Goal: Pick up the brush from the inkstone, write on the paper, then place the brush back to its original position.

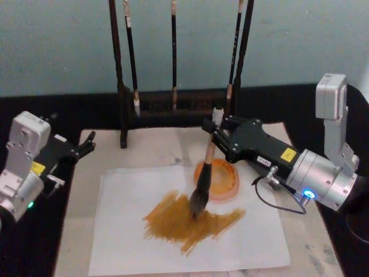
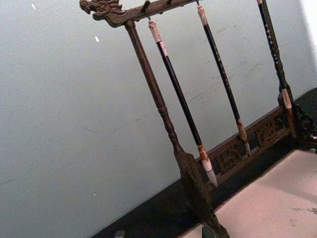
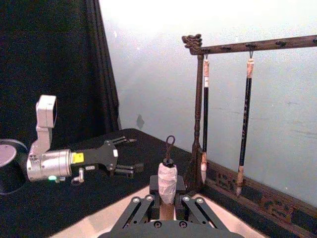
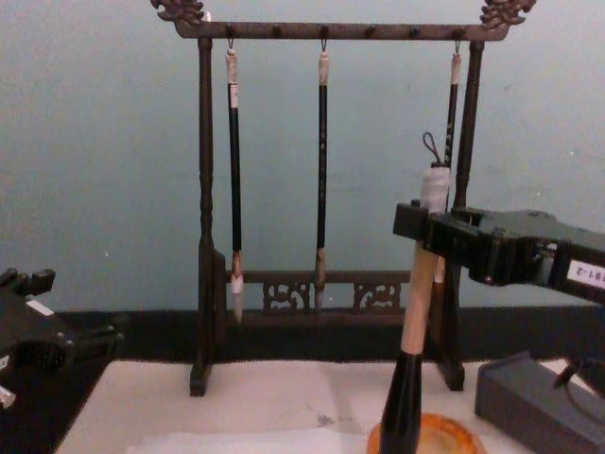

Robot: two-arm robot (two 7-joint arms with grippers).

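Observation:
My right gripper (image 1: 214, 134) is shut on the brush (image 1: 205, 167), gripping the pale handle near its whitish corded end (image 3: 167, 179). The brush stands almost upright. Its dark bristles (image 1: 198, 205) touch the paper (image 1: 127, 231) amid broad ochre strokes (image 1: 190, 222). The round orange inkstone (image 1: 223, 183) sits on the paper's far right part, just right of the brush, and its rim shows low in the chest view (image 4: 444, 437). That view also has the gripper (image 4: 430, 232) clamped around the handle (image 4: 412, 317). My left gripper (image 1: 86, 144) rests open at the mat's left edge, apart from everything.
A dark wooden rack (image 1: 173, 107) with three thin hanging brushes (image 4: 322, 170) stands behind the paper. The beige mat (image 1: 150, 147) lies under the sheet. A grey rectangular block (image 4: 539, 402) sits at the right, under my right arm. A black cloth surrounds the mat.

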